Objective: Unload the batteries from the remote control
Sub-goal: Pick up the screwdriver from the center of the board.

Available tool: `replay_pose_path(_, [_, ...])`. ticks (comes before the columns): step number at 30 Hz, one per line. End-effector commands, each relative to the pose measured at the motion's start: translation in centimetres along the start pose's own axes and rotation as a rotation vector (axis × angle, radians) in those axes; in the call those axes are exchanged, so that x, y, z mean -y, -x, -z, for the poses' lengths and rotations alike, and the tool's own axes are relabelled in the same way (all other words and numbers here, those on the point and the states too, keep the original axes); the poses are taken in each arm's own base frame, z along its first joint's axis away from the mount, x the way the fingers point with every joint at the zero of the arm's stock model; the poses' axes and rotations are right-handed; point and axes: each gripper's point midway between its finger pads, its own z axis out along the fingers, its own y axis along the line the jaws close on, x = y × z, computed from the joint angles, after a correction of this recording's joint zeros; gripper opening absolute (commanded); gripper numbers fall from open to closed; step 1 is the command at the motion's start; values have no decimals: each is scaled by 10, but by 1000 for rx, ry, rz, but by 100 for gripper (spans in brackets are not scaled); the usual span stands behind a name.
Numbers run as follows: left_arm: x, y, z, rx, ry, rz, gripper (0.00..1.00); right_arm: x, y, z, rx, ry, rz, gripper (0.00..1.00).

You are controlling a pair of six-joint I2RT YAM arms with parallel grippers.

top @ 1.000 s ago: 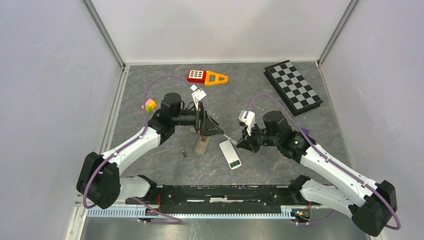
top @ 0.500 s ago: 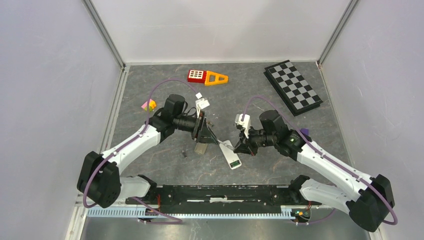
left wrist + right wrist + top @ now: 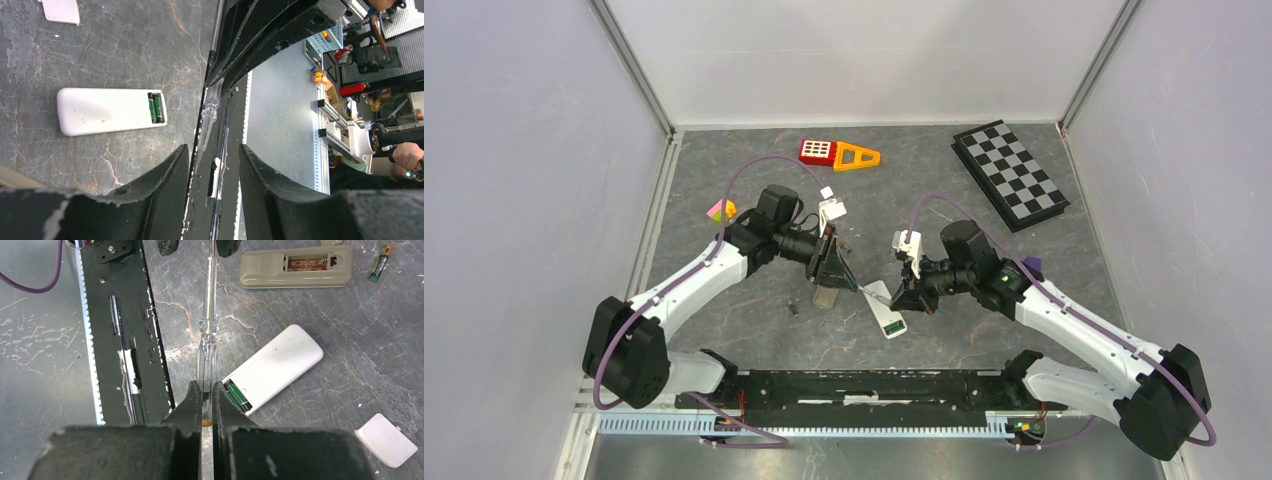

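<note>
Green batteries (image 3: 236,397) in white remote (image 3: 280,365) well below right gripper (image 3: 206,395), tight on clear stick (image 3: 208,335); left gripper (image 3: 214,150) part-open.

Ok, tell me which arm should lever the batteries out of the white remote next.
Right, probably. The right gripper is shut on the clear stick, and the batteries in the white remote lie well below it. The left gripper is open around the stick's far end, gripping nothing.

No text, label or number legible in any view. Batteries (image 3: 156,107) in white remote (image 3: 100,111): green wrap, any print too small to read. Loose battery (image 3: 378,265): same.
</note>
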Motion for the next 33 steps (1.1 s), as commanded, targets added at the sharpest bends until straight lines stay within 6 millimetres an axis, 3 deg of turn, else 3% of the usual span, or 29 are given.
replay_pose_path(1, [10, 7, 5, -15, -36, -95, 43, -3, 4, -2, 18, 34, 17, 0])
replay_pose_path(4, [8, 10, 5, -10, -23, -94, 30, -4, 5, -2, 19, 37, 17, 0])
replay_pose_path(11, [7, 8, 5, -12, -20, -94, 13, -4, 7, -1, 24, 40, 19, 0])
replay_pose_path(13, [5, 8, 5, -12, -5, -94, 3, -5, 8, -1, 27, 45, 24, 0])
replay_pose_path(18, [2, 18, 3, 55, 20, -99, 2, 2, 14, 1, 35, 4, 27, 5])
replay_pose_path(19, [3, 22, 3, 86, 21, -94, 2, 3, 15, 1, 39, -6, 28, 9])
replay_pose_path(22, [2, 30, 0, 171, 12, -81, 2, 17, 21, 7, 59, -99, 5, 63])
replay_pose_path(24, [1, 35, -1, 221, 13, -72, 2, 25, 24, 15, 100, -157, -13, 77])
replay_pose_path(27, [4, 44, 1, 300, 9, -70, 2, 43, 29, 33, 215, -246, -83, 89])
replay_pose_path(30, [10, 52, 4, 374, -9, -65, 2, 47, 38, 47, 396, -222, -191, 91])
replay_pose_path(33, [20, 60, 8, 437, -43, -75, 2, 50, 38, 49, 509, -197, -287, 90])
